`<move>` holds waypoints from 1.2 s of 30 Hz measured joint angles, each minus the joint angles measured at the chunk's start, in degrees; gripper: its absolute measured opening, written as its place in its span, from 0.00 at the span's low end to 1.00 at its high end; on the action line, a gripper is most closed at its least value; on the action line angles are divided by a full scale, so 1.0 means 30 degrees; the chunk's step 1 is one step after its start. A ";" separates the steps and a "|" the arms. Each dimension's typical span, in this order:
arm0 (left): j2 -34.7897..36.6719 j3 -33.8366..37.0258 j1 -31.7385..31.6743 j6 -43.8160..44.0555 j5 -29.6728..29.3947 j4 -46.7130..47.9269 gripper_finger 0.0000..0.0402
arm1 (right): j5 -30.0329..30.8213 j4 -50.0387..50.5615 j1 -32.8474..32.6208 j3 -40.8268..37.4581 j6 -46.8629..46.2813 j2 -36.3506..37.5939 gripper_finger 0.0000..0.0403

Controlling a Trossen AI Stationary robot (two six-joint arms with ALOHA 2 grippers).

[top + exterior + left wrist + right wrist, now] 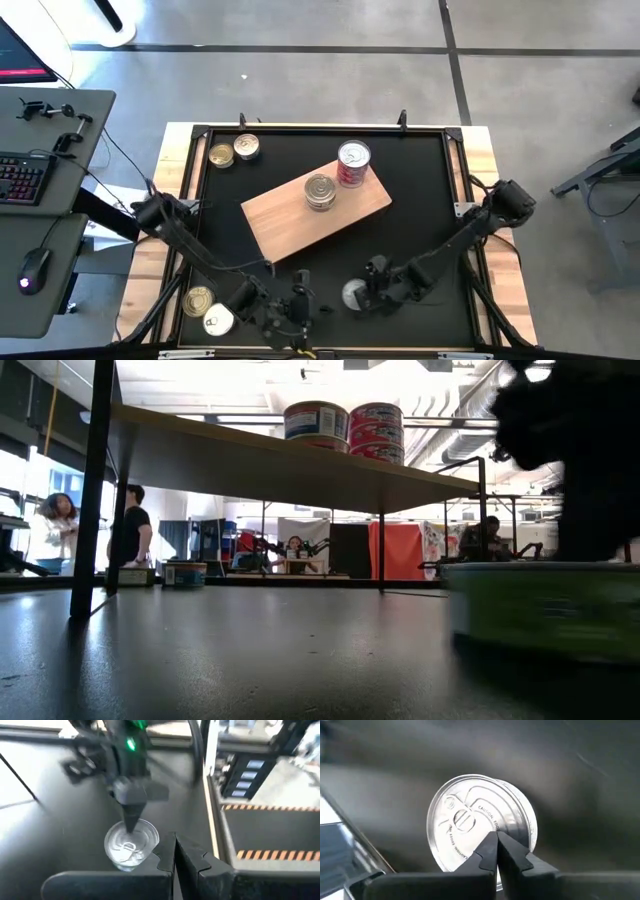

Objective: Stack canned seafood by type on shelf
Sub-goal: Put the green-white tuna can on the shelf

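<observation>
Tins of canned seafood lie scattered over the black table (420, 190) and on the shelf (290, 220), the light-brown board set at an angle in the middle. On the shelf a stack of silver-topped tins (320, 191) stands near the centre, and a taller stack with red labels (353, 164) stands just beside it toward the far right end. Two gold-topped tins (221, 155) (246, 147) sit side by side at the far left corner of the table. Two more, one gold (199, 300) and one silver (218, 320), lie at the near left corner.

The right gripper (496, 842) is low over the near middle of the table, its fingers closed together at the edge of a flat silver tin (480, 822), which rests on the table. In the right wrist view the fingertips meet in front of the tin's rim; they clamp nothing between them.

The left gripper (175, 851) is near the front edge, just left of that tin, with its fingers closed on nothing.
</observation>
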State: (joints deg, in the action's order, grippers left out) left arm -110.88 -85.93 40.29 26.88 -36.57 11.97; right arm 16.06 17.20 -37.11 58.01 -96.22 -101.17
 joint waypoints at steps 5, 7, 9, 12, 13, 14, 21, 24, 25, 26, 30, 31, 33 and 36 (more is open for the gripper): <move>-0.1362 0.0000 -0.0186 0.0177 0.0037 -0.0030 0.00 | -0.0335 -0.2528 0.0836 -0.0018 0.3157 0.0675 0.00; -0.1622 0.0007 -0.0404 0.0329 0.0065 -0.0012 0.00 | -0.0569 -0.2428 0.0705 0.0007 0.3781 0.1578 0.00; -0.1858 0.0000 -0.0702 0.0337 0.0032 -0.0117 0.00 | -0.0576 -0.1420 0.0353 0.0021 0.4029 0.2432 0.00; -0.2437 -0.0011 -0.1246 0.0075 0.0278 -0.0113 0.00 | -0.0138 0.1113 -0.0191 0.0026 0.3569 0.3298 0.00; -0.2736 -0.0015 -0.1453 0.0004 0.0635 -0.0122 0.00 | 0.0022 0.1940 -0.0308 0.0026 0.3036 0.3438 0.00; -0.3070 -0.0007 -0.1644 0.0002 0.1134 -0.0125 0.00 | 0.0126 0.2720 -0.0388 0.0026 0.2522 0.3484 0.00; -0.4629 0.0007 -0.2221 -0.0331 0.3402 -0.1706 0.00 | 0.0356 0.3812 0.0281 -0.0040 0.1585 0.2417 0.00; -0.4636 0.0015 -0.2001 0.0201 0.2882 -0.1302 0.00 | 0.0386 0.3757 0.0814 -0.0040 0.1592 0.1837 0.00; -0.4486 0.0016 -0.1894 0.0298 0.2699 -0.1084 0.00 | 0.0499 0.3745 0.0956 -0.0047 0.1590 0.1725 0.00; -0.4334 0.0022 -0.1771 0.0321 0.2419 -0.0894 0.00 | 0.0588 0.3731 0.1093 -0.0047 0.1598 0.1642 0.00; -0.4092 -0.0009 -0.1233 0.0332 0.0653 -0.0643 0.00 | 0.0653 0.3640 0.1559 -0.0040 0.1892 0.1502 0.00; -0.4147 -0.0004 -0.1155 0.0336 0.0365 -0.0542 0.00 | 0.0611 0.3626 0.1663 -0.0040 0.1967 0.1449 0.00; -0.4238 0.0007 -0.1137 0.0489 0.0000 -0.0460 0.00 | 0.0282 0.3590 0.1812 -0.0054 0.2232 0.1229 0.00; -0.4303 0.0007 -0.1343 0.0505 -0.0054 -0.0498 0.00 | -0.0669 0.3044 0.2012 -0.0054 0.2677 0.0640 0.00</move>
State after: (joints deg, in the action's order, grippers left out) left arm -123.78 -85.91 36.27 28.40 -36.73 10.48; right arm 14.05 26.33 -31.08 57.84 -88.18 -99.25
